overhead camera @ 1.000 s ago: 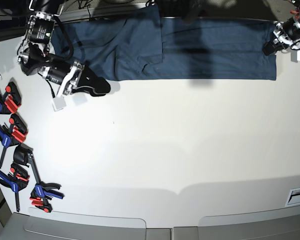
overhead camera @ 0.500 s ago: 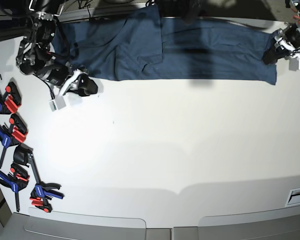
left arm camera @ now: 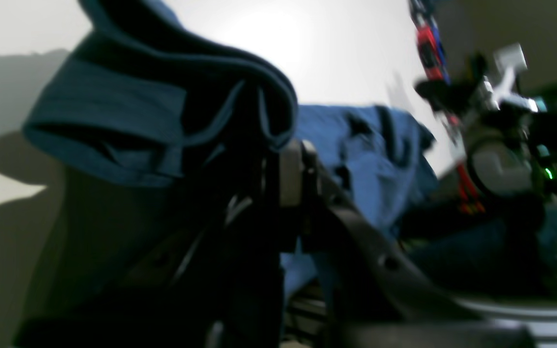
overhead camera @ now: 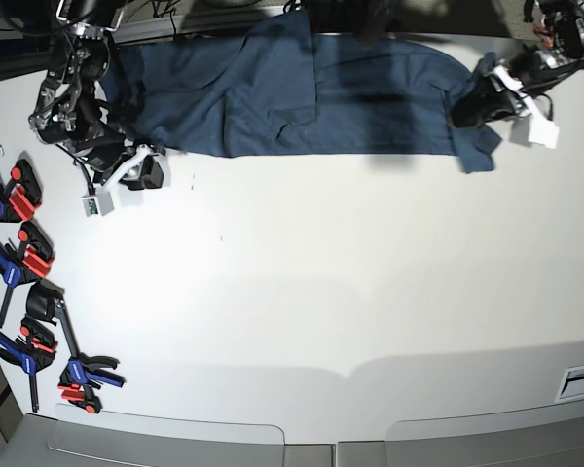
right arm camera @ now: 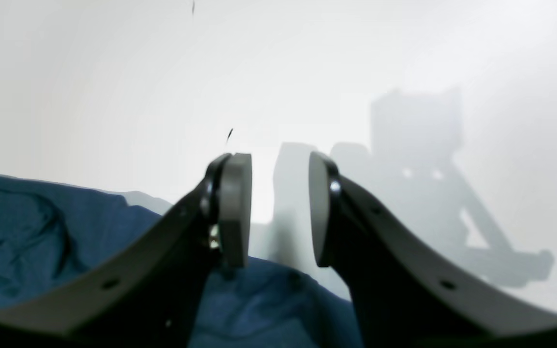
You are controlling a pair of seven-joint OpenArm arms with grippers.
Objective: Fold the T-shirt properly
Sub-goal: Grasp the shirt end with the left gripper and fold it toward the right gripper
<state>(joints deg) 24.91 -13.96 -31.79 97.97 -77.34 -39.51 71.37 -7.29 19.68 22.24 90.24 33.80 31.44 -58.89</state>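
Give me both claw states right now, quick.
Left claw: closed on the T-shirt, gripping its bunched hem end.
Right claw: open, holding nothing, beside the T-shirt's edge.

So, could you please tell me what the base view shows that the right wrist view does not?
Only the base view shows the left gripper shut on the T-shirt hem, lifted off the table, and the clamps along the edge. Only the right wrist view shows the right gripper close up, open and holding nothing. Both show the T-shirt and the table.
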